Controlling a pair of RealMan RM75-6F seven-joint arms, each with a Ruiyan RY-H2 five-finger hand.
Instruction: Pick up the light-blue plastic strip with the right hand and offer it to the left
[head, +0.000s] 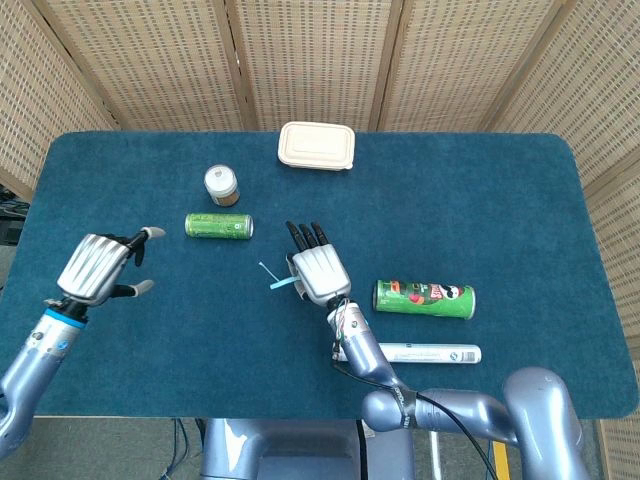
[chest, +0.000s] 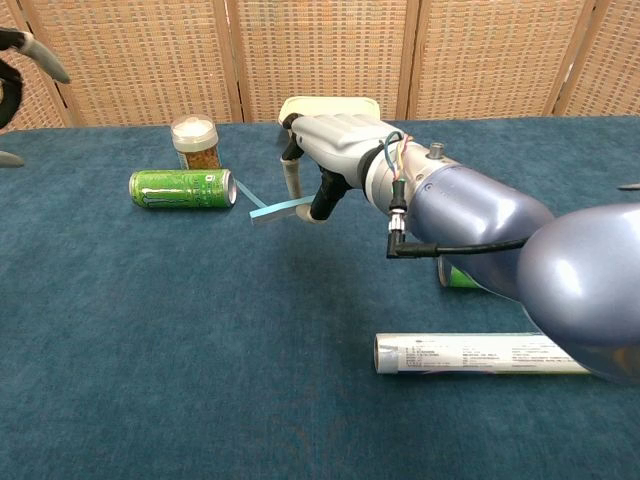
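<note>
Light-blue plastic strip (head: 272, 281) sits pinched in the right hand (head: 317, 274) above the blue table (head: 520, 210), while from the left come the empty left hand (head: 97, 268) with fingers spread, then the green can (head: 218, 225) just left of the strip.

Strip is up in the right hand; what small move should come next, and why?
Probably bring the left hand rightward toward the right hand. It pinches the light-blue plastic strip above the table, while the left hand approaches open, well apart from it.
</note>
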